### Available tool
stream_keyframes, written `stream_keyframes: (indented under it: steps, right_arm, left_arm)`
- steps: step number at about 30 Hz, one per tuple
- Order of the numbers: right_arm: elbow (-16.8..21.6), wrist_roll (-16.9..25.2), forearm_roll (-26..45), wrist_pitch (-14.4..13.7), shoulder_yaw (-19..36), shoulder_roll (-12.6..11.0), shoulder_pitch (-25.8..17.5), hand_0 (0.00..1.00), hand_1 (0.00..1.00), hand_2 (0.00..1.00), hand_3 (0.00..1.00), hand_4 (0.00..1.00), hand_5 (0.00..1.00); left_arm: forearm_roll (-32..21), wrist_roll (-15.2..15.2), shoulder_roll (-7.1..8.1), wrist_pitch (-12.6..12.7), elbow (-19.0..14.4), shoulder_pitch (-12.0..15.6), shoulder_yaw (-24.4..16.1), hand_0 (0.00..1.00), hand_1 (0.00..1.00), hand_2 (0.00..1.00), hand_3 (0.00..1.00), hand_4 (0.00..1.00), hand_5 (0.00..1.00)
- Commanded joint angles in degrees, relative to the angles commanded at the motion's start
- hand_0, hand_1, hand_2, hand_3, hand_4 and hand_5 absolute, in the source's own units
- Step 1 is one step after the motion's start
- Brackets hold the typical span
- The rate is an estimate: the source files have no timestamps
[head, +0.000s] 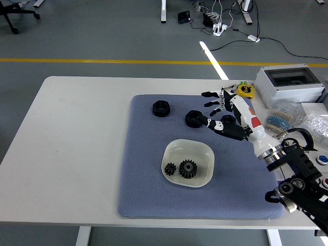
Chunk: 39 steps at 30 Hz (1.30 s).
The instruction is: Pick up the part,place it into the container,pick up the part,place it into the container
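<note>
While the right hand (221, 110) hovers with fingers spread and empty over the mat's (148, 189) far right, two gears (182, 168) lie in the white bowl (203, 154). Three black nuts remain; the middle nut (193, 118) sits nearest, but both gears are placed, so draw back and leave it.

White table (77, 154) w/ a blue-grey dimpled mat (148, 195). Cream bowl (202, 154) holds two black gears (183, 168); three black ring parts, one (161, 108) at left, one (194, 118) mid, a third (228, 120) partly hidden, prob. same black. Right hand (225, 115): white shell, red-orange stripe, black fingers. Grey floor w/ yellow line (102, 61). Yellow tape measure (246, 90); pale grey box (289, 84).
</note>
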Motion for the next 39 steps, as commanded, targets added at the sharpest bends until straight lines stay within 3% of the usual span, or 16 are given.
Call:
stream_keyframes:
  steps: [1,2,13,14,19,20,25,26,30,31,32,39]
  right_arm:
    - [-0.21,0.26,2.23,0.04,0.24,-0.12,-0.30,0.487,0.605,0.741,0.710,0.998,0.642]
    - [-0.40,0.20,4.84,-0.11,0.50,-0.35,-0.59,0.539,0.629,0.751,0.729,0.998,0.706]
    - [0.24,3.93,31.28,2.44,0.23,-1.06,-3.53,0.588,0.666,0.758,0.761,0.998,0.745]
    - [0.40,4.06,33.87,2.44,0.22,-1.01,-3.63,0.636,0.699,0.768,0.787,0.998,0.767]
    - [1.32,4.87,45.20,2.13,0.75,-0.94,-4.23,0.636,0.699,0.768,0.787,0.998,0.767]
    - [1.43,5.13,46.38,2.28,0.86,-0.92,-4.30,0.695,0.729,0.780,0.804,0.998,0.798]
    - [1.25,6.20,48.23,3.88,1.34,-0.34,-4.45,0.695,0.729,0.780,0.804,0.998,0.798]
    - [1.18,6.35,48.02,4.38,1.47,-0.20,-4.48,0.755,0.764,0.807,0.872,0.998,0.856]
    - [0.98,6.59,46.73,5.53,1.92,0.08,-4.64,0.755,0.764,0.807,0.872,0.998,0.856]
    - [0.95,6.56,46.30,5.57,2.03,0.08,-4.68,0.755,0.764,0.807,0.872,0.998,0.856]
    - [0.91,6.49,45.87,5.53,2.15,0.08,-4.71,0.838,0.805,0.841,0.908,0.998,0.934]
    - [0.47,5.86,43.61,4.40,3.07,0.02,-4.94,0.866,0.818,0.847,0.907,0.998,0.922]
  left_arm:
    - [0.11,0.00,0.00,-0.04,0.00,-0.06,-0.01,0.664,0.533,0.559,0.562,0.633,0.612]
    - [0.14,0.02,0.00,-0.09,-0.01,-0.15,0.01,0.664,0.533,0.560,0.562,0.633,0.612]
    - [-0.51,-0.41,0.02,-0.22,0.04,-0.72,0.72,0.664,0.534,0.562,0.563,0.631,0.608]
    - [-0.42,-0.41,0.02,-0.25,0.04,-0.75,0.70,0.664,0.534,0.564,0.562,0.632,0.610]
    - [-0.87,-0.61,0.04,-0.12,0.08,-0.85,0.96,0.664,0.534,0.564,0.562,0.632,0.610]
    - [-1.01,-0.65,0.03,-0.08,0.08,-0.90,1.04,0.664,0.534,0.564,0.562,0.631,0.610]
    - [-1.47,-0.85,0.08,0.07,0.09,-1.18,1.36,0.664,0.534,0.564,0.562,0.631,0.610]
    - [-1.47,-0.86,0.07,0.10,0.10,-1.25,1.37,0.662,0.535,0.564,0.563,0.631,0.611]
    - [-1.80,-1.00,0.03,0.28,0.11,-1.45,1.56,0.662,0.535,0.564,0.563,0.631,0.611]
    - [-1.89,-1.02,0.01,0.34,0.11,-1.49,1.58,0.662,0.535,0.564,0.563,0.631,0.611]
    - [-1.94,-1.04,-0.01,0.39,0.12,-1.53,1.59,0.661,0.536,0.572,0.562,0.632,0.611]
    - [-2.17,-1.16,-0.06,0.50,0.11,-1.64,1.74,0.661,0.536,0.572,0.561,0.634,0.615]
